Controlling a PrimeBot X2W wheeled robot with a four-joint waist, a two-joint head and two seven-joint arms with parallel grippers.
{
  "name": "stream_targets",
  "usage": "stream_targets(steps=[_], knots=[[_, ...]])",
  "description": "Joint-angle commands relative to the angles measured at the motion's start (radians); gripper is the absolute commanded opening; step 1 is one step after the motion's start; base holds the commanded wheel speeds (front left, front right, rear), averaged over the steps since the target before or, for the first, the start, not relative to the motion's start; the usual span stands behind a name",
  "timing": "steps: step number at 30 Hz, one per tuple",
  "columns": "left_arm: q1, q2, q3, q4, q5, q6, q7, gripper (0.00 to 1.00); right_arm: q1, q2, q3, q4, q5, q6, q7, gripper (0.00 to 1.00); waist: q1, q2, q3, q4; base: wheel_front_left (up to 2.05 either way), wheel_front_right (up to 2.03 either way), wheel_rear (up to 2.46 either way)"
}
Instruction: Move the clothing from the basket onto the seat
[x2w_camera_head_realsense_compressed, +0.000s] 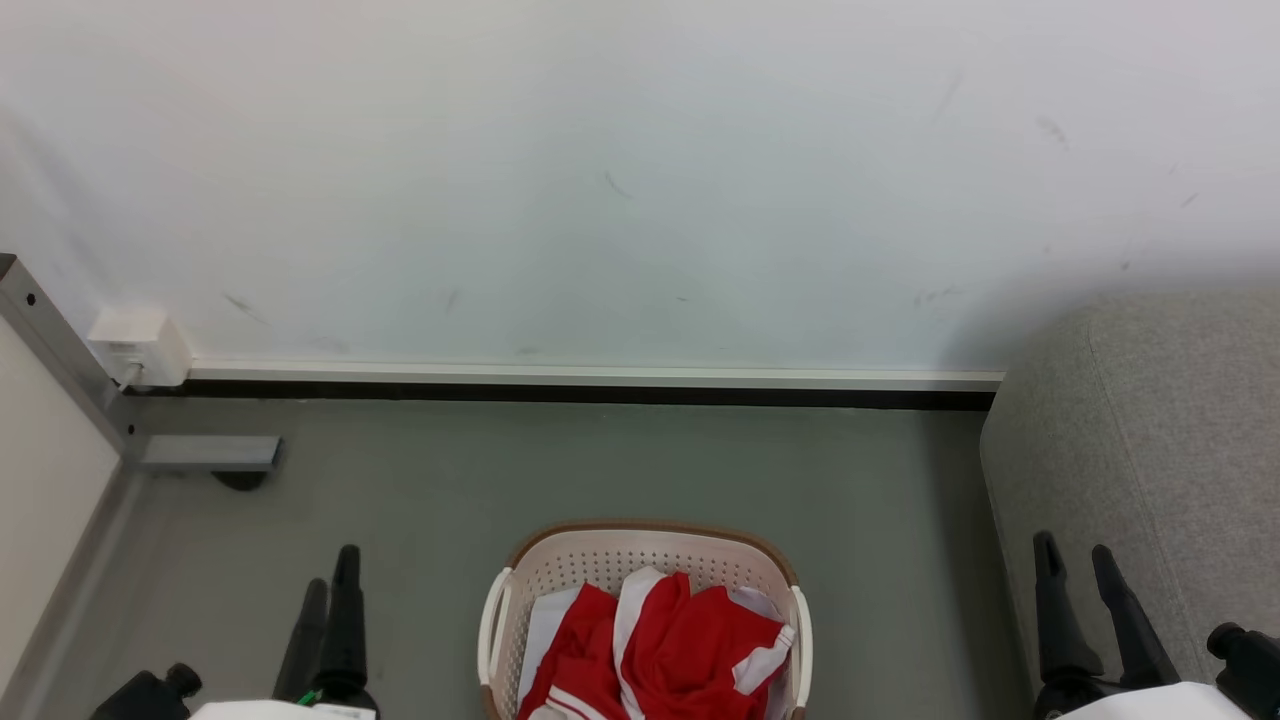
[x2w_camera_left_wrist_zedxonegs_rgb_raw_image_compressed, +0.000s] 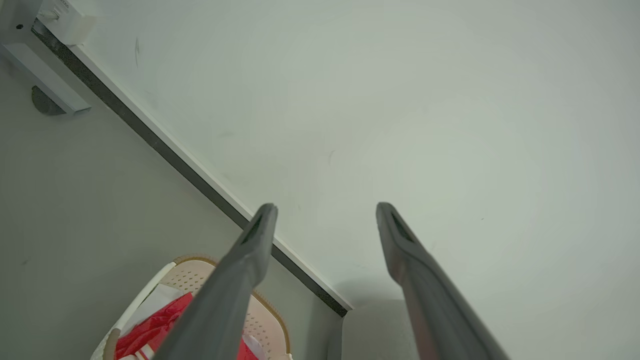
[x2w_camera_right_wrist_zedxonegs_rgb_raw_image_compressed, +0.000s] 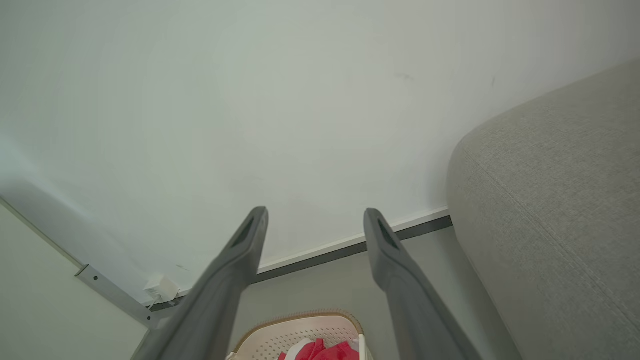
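The cream basket (x2w_camera_head_realsense_compressed: 560, 560) with a brown rim stands on the grey floor at the bottom centre of the head view. Red clothing (x2w_camera_head_realsense_compressed: 680, 640) with white trim is piled inside it, also visible as clothing (x2w_camera_left_wrist_zedxonegs_rgb_raw_image_compressed: 150, 327) in the left wrist view and clothing (x2w_camera_right_wrist_zedxonegs_rgb_raw_image_compressed: 325, 352) in the right wrist view. The light grey seat (x2w_camera_head_realsense_compressed: 1150, 450) rises at the right, next to the wall. My left gripper (x2w_camera_head_realsense_compressed: 332, 590) hangs open to the left of the basket, holding nothing. My right gripper (x2w_camera_head_realsense_compressed: 1075, 560) is open in front of the seat, also with nothing in it.
A white wall (x2w_camera_head_realsense_compressed: 640, 180) with a pale baseboard (x2w_camera_head_realsense_compressed: 600, 376) closes off the far side. A metal frame post (x2w_camera_head_realsense_compressed: 60, 350) with a white socket box (x2w_camera_head_realsense_compressed: 140, 345) and a grey foot (x2w_camera_head_realsense_compressed: 210, 453) stands at the left. Grey floor (x2w_camera_head_realsense_compressed: 620, 460) lies between basket and wall.
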Motion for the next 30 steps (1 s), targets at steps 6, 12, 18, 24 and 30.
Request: stream_targets(steps=[6, 12, 18, 24, 30], knots=[[0.009, 0.007, 0.001, -0.033, 0.151, 0.002, -0.026, 1.0, 0.002, -0.013, 0.005, 0.003, -0.129, -0.001, -0.028, 1.0, 0.0, -0.0001, 0.0, -0.001, 0.0, 0.0, 0.0], [0.017, 0.008, -0.001, -0.046, 0.261, 0.009, -0.042, 1.0, 0.004, -0.014, 0.005, 0.012, -0.218, -0.001, -0.043, 1.0, 0.0, -0.0001, 0.001, -0.002, 0.0, 0.0, 0.0], [0.024, 0.008, -0.009, -0.054, 0.356, 0.018, -0.055, 1.0, 0.006, -0.014, 0.002, 0.019, -0.281, -0.001, -0.055, 1.0, 0.0, -0.0001, 0.002, -0.002, 0.0, 0.0, 0.0], [0.034, 0.009, -0.016, -0.058, 0.471, 0.037, -0.072, 1.0, 0.01, -0.015, -0.005, 0.032, -0.359, -0.001, -0.072, 1.0, 0.0, -0.0001, 0.001, -0.002, 0.0, 0.0, 0.0], [0.042, 0.009, -0.014, -0.054, 0.531, 0.048, -0.084, 1.0, 0.015, -0.015, -0.008, 0.047, -0.409, -0.002, -0.085, 1.0, 0.0, -0.0001, 0.001, -0.003, 0.0, 0.0, 0.0]])
